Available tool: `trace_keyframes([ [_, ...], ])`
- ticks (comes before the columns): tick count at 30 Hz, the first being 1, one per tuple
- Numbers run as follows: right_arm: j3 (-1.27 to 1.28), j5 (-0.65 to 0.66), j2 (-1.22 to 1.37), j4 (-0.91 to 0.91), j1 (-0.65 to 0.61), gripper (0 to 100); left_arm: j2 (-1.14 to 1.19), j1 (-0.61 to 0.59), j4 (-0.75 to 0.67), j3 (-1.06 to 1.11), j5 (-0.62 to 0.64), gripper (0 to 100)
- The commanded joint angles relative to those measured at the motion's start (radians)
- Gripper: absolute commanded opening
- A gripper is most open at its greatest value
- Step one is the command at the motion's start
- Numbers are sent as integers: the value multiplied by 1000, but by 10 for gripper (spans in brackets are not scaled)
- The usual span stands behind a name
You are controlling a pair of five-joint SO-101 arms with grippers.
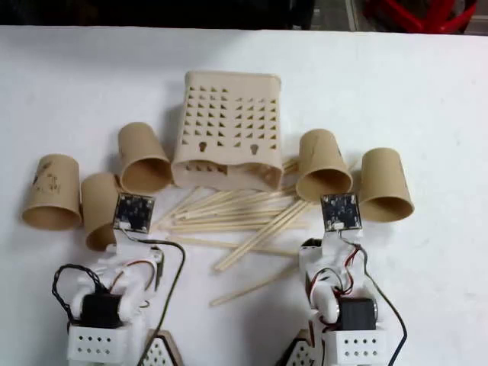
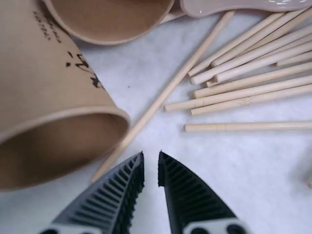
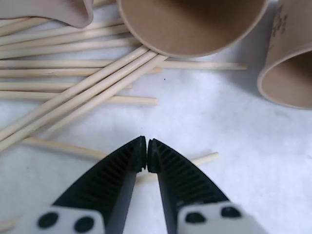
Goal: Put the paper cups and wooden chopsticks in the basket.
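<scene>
A cream perforated basket (image 1: 229,130) lies mid-table. Three brown paper cups lie on their sides left of it, two on the right. Wooden chopsticks (image 1: 236,217) are scattered in front of the basket. My left gripper (image 2: 150,162) is shut but for a thin slit, holding nothing. It hovers just beside the mouth of a paper cup (image 2: 48,97) and near a slanted chopstick (image 2: 165,92). My right gripper (image 3: 146,147) is shut and empty. It sits above a loose chopstick (image 3: 63,146), a short way from a cup (image 3: 190,24) that rests on the chopsticks (image 3: 73,83).
The left arm (image 1: 107,305) and right arm (image 1: 339,305) stand at the near edge. A second cup (image 2: 112,17) and the basket rim (image 2: 234,6) lie beyond the left gripper. Another cup (image 3: 290,68) lies beside the right one. Bare white table lies behind the basket.
</scene>
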Motion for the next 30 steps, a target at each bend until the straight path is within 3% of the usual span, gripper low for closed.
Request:
trace_keyframes([
  [1, 9, -2, -2, -10, 13, 21, -7, 8, 3, -5, 5, 72],
  [24, 9, -8, -2, -10, 12, 21, -7, 15, 3, -5, 9, 72],
  [30, 9, -9, -5, -10, -73, 23, -7, 15, -2, -9, 5, 76],
])
